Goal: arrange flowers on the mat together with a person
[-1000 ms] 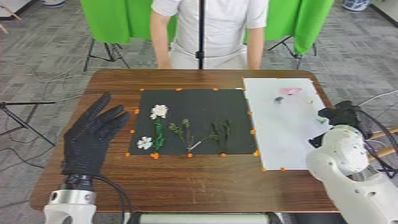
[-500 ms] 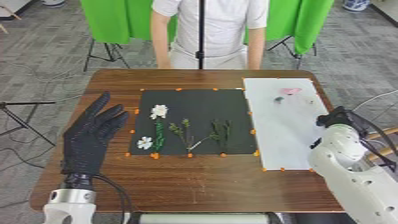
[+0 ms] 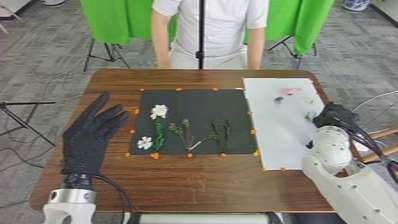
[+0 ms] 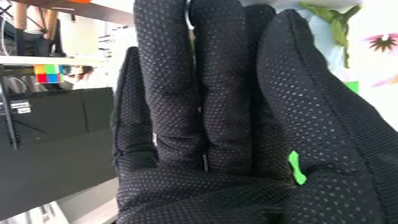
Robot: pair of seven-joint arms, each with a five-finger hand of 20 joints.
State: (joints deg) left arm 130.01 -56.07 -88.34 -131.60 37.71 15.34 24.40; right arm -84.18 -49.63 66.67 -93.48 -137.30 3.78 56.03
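Head view shows you the black mat (image 3: 226, 100) lying on the brown wooden counter (image 3: 213, 185), with the task's flowers and greenery laid out on it. On the mat's left side you have a white flower (image 3: 159, 111) nearer the far edge, and a second white blossom (image 3: 145, 143) close to the near left corner. Beside that blossom runs a dark green stem (image 3: 159, 137). Toward the middle you see a branching green sprig (image 3: 186, 131) with a pale stalk at its near end, and to the right of it stand-alone slim green stems (image 3: 226, 132). Small orange marks (image 3: 252, 132) sit around the mat's edges.

Right of the mat, you have a white sheet (image 3: 275, 135). Near its far end lies a pink flower (image 3: 290, 91), with a small dark piece (image 3: 278, 99) just beside it; a bit of green (image 3: 310, 117) is near your right robot hand (image 3: 336, 119), which is at the sheet's right edge.

Your left robot hand (image 3: 89, 137) is open, left of the mat, its fingers pointing away from you. In the right wrist view, your right robot hand (image 4: 226, 125) is open too, fingers straight and close together, thumb alongside. Beyond the thumb you see green leaves (image 4: 339, 27) and a pink-petalled bloom (image 4: 382, 44).
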